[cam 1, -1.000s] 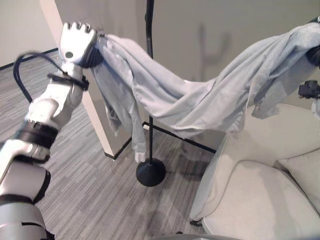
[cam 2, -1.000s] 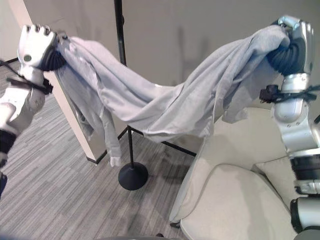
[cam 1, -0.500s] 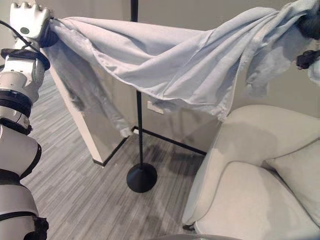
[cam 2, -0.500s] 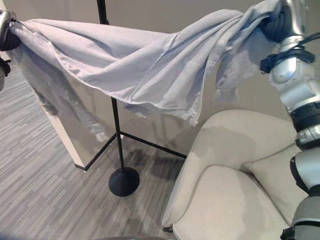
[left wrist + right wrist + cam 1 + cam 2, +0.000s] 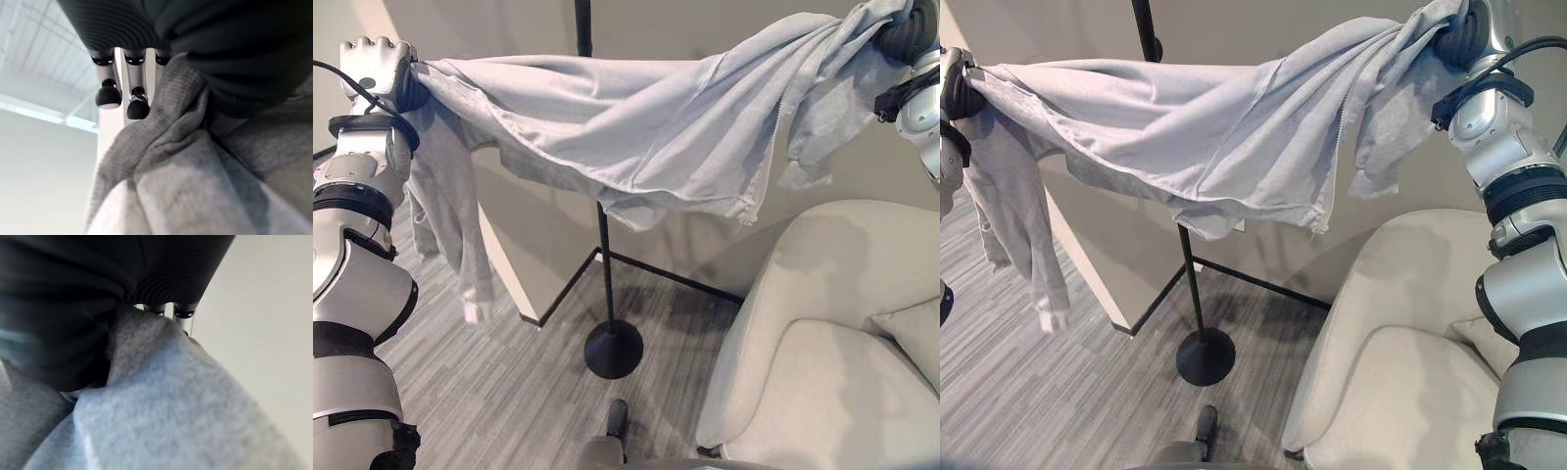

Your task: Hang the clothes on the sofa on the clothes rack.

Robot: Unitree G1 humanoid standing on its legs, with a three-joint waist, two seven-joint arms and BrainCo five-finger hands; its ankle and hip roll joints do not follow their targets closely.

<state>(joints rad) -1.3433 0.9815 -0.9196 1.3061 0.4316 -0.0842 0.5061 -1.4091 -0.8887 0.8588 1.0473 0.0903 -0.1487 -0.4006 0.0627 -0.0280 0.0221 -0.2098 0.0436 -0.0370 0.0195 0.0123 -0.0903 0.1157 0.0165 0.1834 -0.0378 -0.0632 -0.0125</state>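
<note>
A light grey zip-up jacket [image 5: 626, 127] is stretched out in the air between my two hands, high in front of the black clothes rack pole [image 5: 605, 255]. My left hand [image 5: 374, 70] is shut on one end of it at the upper left, and a sleeve [image 5: 460, 245] hangs down below that hand. My right hand [image 5: 1474, 29] is shut on the other end at the upper right. In the left wrist view the grey cloth [image 5: 186, 176] bunches under the curled fingers [image 5: 138, 105]. The right wrist view shows the cloth [image 5: 166, 406] pressed against the palm.
The rack's round black base [image 5: 613, 349] stands on the grey plank floor [image 5: 499, 392]. A beige sofa [image 5: 832, 333] with a cushion fills the lower right. A pale wall panel [image 5: 524, 235] stands behind the rack, with a black rail at its foot.
The jacket has gone from sagging to pulled nearly straight and level. Both hands have spread apart. The camera has barely shifted, so the rack and sofa sit almost as before in the picture.
</note>
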